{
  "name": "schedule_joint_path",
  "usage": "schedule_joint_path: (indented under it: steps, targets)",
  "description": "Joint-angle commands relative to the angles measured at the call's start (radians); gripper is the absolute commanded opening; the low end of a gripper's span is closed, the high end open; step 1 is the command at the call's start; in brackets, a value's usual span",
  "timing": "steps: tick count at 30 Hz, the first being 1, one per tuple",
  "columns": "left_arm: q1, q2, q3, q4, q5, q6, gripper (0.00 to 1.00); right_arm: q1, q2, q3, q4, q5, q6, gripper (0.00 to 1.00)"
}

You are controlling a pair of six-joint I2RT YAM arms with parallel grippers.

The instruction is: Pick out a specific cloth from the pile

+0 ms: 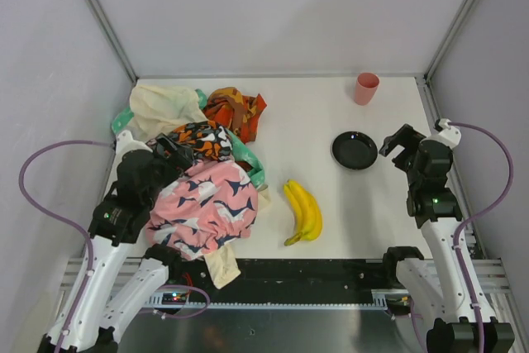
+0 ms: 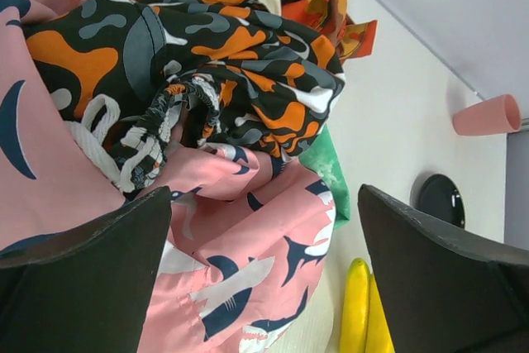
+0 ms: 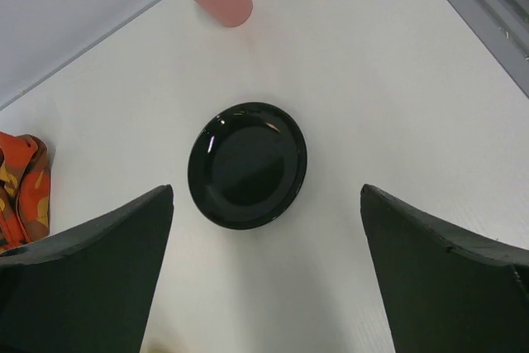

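The pile (image 1: 198,163) lies at the table's left: a pink cloth with navy sharks (image 1: 207,200) in front, an orange-black patterned cloth (image 1: 202,140), a cream cloth (image 1: 161,107), an orange cloth (image 1: 235,109) and mint-green edges (image 1: 246,157). No plain turquoise-blue cloth shows in any view; it is hidden or out of view. My left gripper (image 1: 169,150) is open and empty just above the pile, over the pink cloth (image 2: 248,245) and beside the orange-black cloth (image 2: 231,80). My right gripper (image 1: 395,145) is open and empty above the table's right side, apart from the pile.
A banana bunch (image 1: 303,212) lies just right of the pile, also in the left wrist view (image 2: 364,312). A black plate (image 1: 355,150) sits under my right gripper (image 3: 267,189). A pink cup (image 1: 366,88) stands at the back right. Grey walls enclose the table.
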Motion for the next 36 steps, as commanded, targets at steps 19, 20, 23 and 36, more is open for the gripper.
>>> schedule_joint_path:
  steps: [19, 20, 23, 36]
  targets:
    - [-0.037, 0.396, -0.077, -0.001, 0.179, -0.06, 1.0, -0.003, 0.087, -0.008, 0.061, -0.138, -0.047, 0.99]
    - [-0.045, 0.449, -0.072, 0.0, 0.16, -0.068, 1.0, -0.002, 0.09, -0.008, 0.062, -0.141, -0.045, 0.99]
    - [-0.061, 0.612, -0.033, 0.005, 0.093, -0.08, 1.0, -0.002, 0.097, -0.008, 0.059, -0.144, -0.049, 0.99]
    - [-0.068, 1.198, 0.127, 0.103, 0.168, -0.061, 0.56, -0.004, 0.107, -0.01, 0.064, -0.145, -0.071, 0.99]
